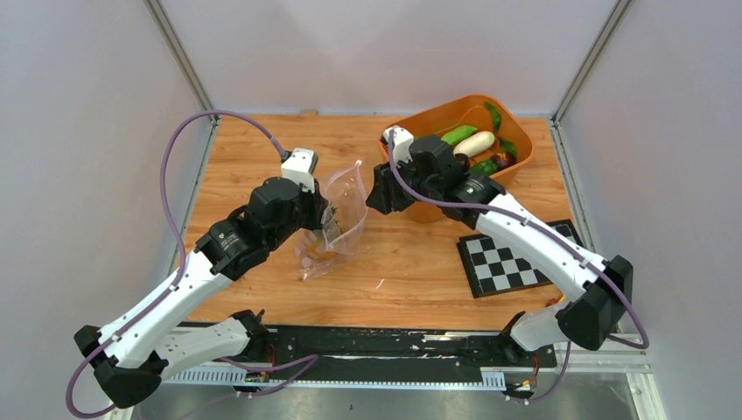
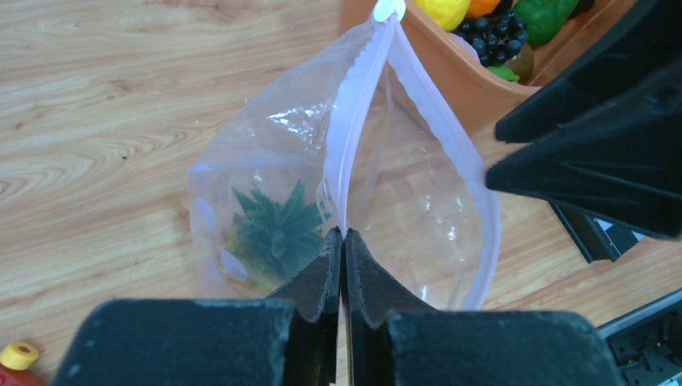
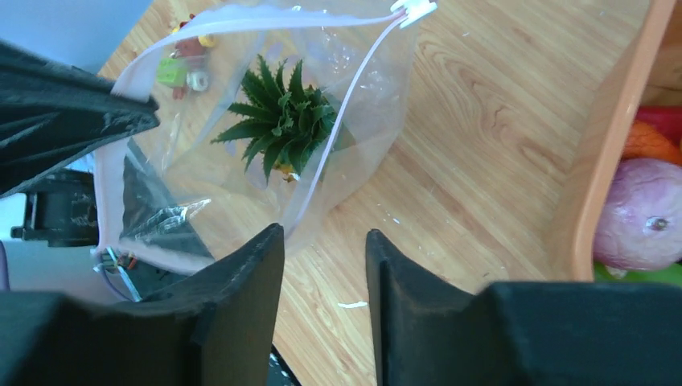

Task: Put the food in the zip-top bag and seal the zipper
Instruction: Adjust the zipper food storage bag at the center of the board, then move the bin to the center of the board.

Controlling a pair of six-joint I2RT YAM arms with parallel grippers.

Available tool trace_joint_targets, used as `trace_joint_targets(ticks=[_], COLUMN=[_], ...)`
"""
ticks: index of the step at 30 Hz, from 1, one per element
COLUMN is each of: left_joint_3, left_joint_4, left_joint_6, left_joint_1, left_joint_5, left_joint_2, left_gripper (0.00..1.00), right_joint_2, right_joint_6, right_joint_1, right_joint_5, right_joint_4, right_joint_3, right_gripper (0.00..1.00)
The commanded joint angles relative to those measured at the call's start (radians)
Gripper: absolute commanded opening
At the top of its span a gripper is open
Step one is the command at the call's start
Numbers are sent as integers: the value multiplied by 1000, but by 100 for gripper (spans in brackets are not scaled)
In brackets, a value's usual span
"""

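Observation:
The clear dotted zip-top bag [image 1: 343, 229] stands open on the wooden table, with a pineapple [image 2: 273, 229] inside, also seen in the right wrist view [image 3: 281, 121]. My left gripper [image 2: 343, 235] is shut on the near side of the pinkish zipper strip [image 2: 354, 121] and holds the mouth up and open. My right gripper [image 3: 323, 235] is open and empty, just beside the bag's mouth edge [image 3: 338, 129], between the bag and the orange tub [image 1: 437, 114]. The other food lies in the tub: white radish [image 1: 473, 143], green piece [image 1: 458, 134], lemon [image 2: 441, 10], dark grapes [image 2: 495, 36].
A checkerboard mat [image 1: 512, 258] lies at the right front under the right arm. Small yellow-red toy blocks [image 3: 185, 64] lie on the table under the left arm; one shows in the left wrist view [image 2: 16, 358]. The tub's wall [image 3: 611, 145] is close on the right gripper's right.

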Motion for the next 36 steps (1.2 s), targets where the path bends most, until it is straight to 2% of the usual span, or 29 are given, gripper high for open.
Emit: trace_joint_targets(ticks=[1, 4, 7, 10, 12, 15, 20, 23, 26, 31, 36], left_joint_3=[-5, -9, -9, -8, -7, -13, -18, -21, -21, -18, -17], left_joint_4=[47, 51, 55, 55, 55, 56, 56, 54, 51, 44, 44], left_joint_6=[-16, -18, -14, -12, -12, -13, -12, -11, -7, 1, 2], left_joint_1=[2, 2, 2, 2, 2, 2, 2, 2, 2, 2, 2], left_joint_5=[20, 26, 30, 32, 37, 38, 42, 49, 55, 58, 47], left_joint_2=[-3, -8, -12, -15, -19, -28, -39, -42, -44, -46, -45], left_gripper=[7, 7, 7, 7, 7, 7, 7, 7, 7, 7, 7], right_joint_2=[-127, -175, -221, -251, -246, -210, -36, 59, 113, 172, 177], right_joint_6=[-33, -39, -54, -63, -62, -55, -32, -64, -101, -147, -168], right_joint_1=[-5, -8, -13, -25, -54, -127, -287, -332, -332, -300, -198], right_joint_5=[-36, -22, 34, 191, 325, 408, 248, 7, -172, -385, -429], right_joint_4=[85, 103, 132, 164, 141, 131, 62, 42, 74, 49, 57], right_joint_3=[-34, -45, -67, -103, -99, -102, -79, -64, -79, -86, -114], right_gripper=[50, 53, 63, 72, 74, 76, 77, 79, 86, 86, 85])
